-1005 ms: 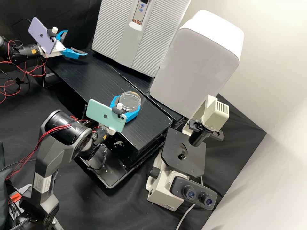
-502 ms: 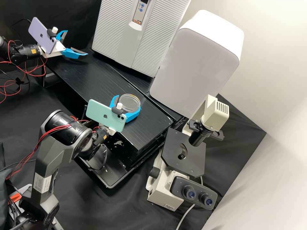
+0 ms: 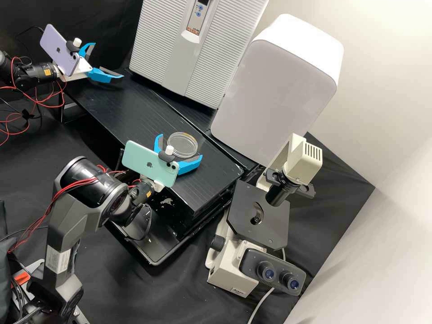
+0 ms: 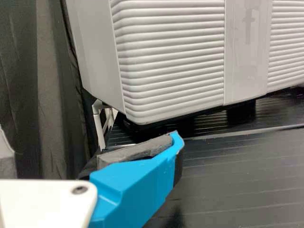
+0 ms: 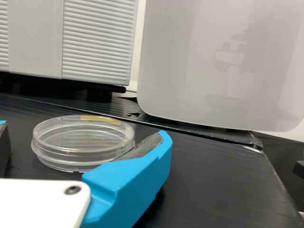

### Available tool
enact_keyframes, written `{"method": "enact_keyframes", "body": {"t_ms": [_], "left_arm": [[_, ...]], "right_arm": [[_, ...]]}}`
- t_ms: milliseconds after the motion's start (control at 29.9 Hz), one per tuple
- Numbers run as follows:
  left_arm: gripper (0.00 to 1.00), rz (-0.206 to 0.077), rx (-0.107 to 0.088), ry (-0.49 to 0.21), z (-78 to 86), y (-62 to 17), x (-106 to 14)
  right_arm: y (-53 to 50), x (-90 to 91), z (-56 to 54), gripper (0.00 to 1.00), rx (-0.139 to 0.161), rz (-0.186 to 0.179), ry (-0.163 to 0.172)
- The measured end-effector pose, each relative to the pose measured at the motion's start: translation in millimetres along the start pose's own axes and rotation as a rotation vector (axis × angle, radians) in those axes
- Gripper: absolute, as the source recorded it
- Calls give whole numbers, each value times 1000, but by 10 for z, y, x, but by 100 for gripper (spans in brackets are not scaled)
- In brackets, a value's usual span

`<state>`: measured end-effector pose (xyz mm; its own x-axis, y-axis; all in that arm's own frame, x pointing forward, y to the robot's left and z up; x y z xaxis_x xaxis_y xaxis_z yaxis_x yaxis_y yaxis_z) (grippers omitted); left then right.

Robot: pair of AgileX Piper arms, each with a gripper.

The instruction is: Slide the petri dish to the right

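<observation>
A clear round petri dish (image 3: 182, 144) lies flat on the black ribbed bench top (image 3: 135, 112), close to its right end. My right gripper (image 3: 179, 148) is open, its blue fingers on either side of the dish. In the right wrist view the petri dish (image 5: 83, 141) rests beside one blue finger (image 5: 137, 166), which sits against its rim; the other finger is a little apart from it. My left gripper (image 3: 104, 60) hovers open and holding nothing over the bench's far left corner. One of its blue fingers (image 4: 137, 183) shows near the base of a ribbed grey unit (image 4: 190, 57).
A ribbed grey unit (image 3: 198, 45) and a white box-shaped device (image 3: 279, 85) stand behind and right of the dish. A microscope (image 3: 265, 225) sits off the bench's right end. The bench drops off just past the dish on the near and right sides.
The right gripper's fingers have spread wider and drawn back slightly. The dish now lies flat a little nearer than before. The left arm has not moved.
</observation>
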<state>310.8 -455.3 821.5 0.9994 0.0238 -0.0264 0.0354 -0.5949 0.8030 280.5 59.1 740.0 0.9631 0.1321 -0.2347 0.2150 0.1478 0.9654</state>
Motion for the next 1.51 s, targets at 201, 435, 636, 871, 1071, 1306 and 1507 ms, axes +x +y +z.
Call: {"method": "enact_keyframes", "body": {"t_ms": [201,435,636,871,1071,1306,1507], "left_arm": [[100,0,0,0,0,0,0],[100,0,0,0,0,0,0],[100,0,0,0,0,0,0],[100,0,0,0,0,0,0],[100,0,0,0,0,0,0],[100,0,0,0,0,0,0],[100,0,0,0,0,0,0]], "right_arm": [[41,-157,115,100,-13,102,-48],[198,-407,149,100,-1,207,-95],[213,-472,68,100,-19,213,-65],[157,-366,-73,100,-41,177,-16],[174,-273,-154,100,-37,162,2],[169,-95,-185,100,-40,118,1],[155,72,-82,100,50,72,-28]]}}
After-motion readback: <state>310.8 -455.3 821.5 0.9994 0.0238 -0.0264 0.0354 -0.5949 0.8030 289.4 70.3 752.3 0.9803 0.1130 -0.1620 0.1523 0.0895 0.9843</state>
